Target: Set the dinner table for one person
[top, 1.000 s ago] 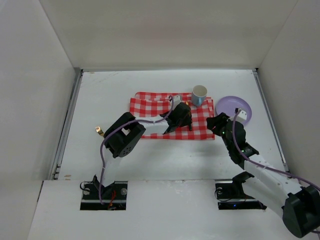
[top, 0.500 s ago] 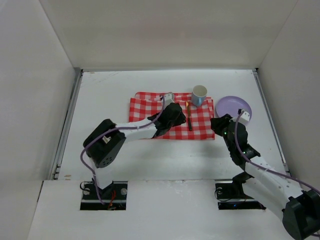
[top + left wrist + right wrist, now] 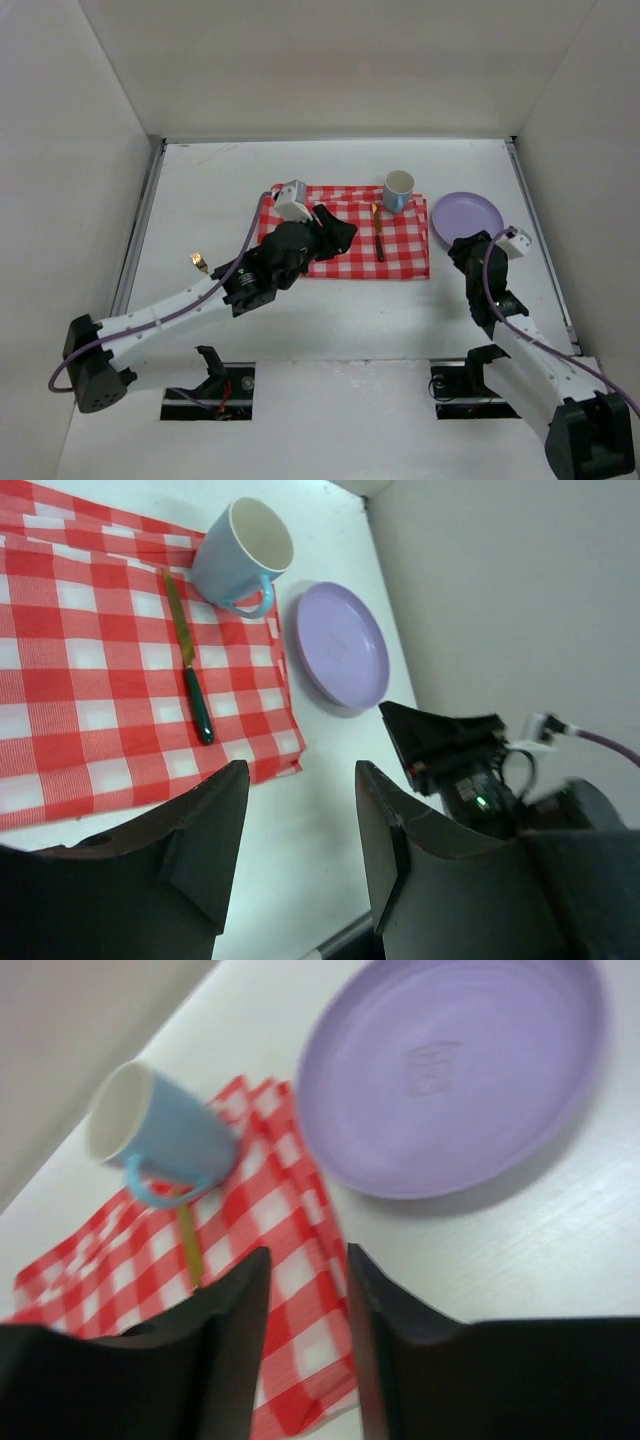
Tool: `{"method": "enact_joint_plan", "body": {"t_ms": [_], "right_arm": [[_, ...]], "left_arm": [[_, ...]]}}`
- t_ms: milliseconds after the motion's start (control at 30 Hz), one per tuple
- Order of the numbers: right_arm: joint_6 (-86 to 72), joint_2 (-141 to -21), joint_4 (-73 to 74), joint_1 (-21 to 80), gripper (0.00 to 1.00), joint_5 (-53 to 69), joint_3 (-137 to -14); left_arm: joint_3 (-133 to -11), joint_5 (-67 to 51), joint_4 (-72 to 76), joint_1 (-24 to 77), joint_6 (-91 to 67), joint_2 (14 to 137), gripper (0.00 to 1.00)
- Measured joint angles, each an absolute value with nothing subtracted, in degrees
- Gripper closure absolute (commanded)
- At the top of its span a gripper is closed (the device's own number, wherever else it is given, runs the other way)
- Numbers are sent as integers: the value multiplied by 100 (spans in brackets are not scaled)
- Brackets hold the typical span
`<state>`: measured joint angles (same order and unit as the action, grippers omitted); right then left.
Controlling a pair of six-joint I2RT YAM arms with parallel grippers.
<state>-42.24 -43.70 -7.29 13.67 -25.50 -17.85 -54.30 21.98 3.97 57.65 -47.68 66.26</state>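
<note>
Dinner table: the dinner table (image 3: 210, 190) is the wide matte white top that fills the middle of the top view, with a grey rail along its left and right edges.
On it: a red-and-white checkered cloth (image 3: 402, 252) lies at the centre. A knife (image 3: 378, 232) rests on the cloth's right part, and a blue mug (image 3: 398, 188) stands at its far right corner. A purple plate (image 3: 467, 214) sits on bare tabletop just right of the cloth, and a fork (image 3: 200, 263) lies well apart to the left.
Left gripper: the left gripper (image 3: 298, 810) hovers over the cloth, fingers spread, holding nothing.
Right gripper: the right gripper (image 3: 307, 1260) hangs near the plate's near edge, fingers apart and empty.
Table handling: it looks rigid and fixed, a surface to set things on, not something to grip. It is probably smooth enough for the plate to slide.
Plate hold: judged stiff, light and shallow, so pinch the rim at its near edge.
Knife hold: thin and flat, so take it across the dark handle.
Cloth: soft, and likely to bunch if dragged.
</note>
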Motion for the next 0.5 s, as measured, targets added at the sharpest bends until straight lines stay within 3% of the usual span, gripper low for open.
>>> {"method": "enact_joint_plan", "body": {"t_ms": [233,500], "right_arm": [[-4401,-6053,-27,78,51,-2746,-2261],[-4421,-7360,110,-416,50,-2766,-3015]], "left_arm": [[-5284,2121,-58,5704,-5022,5894,58],[-5253,1686,-237,4934,-5336,5616,58]]}}
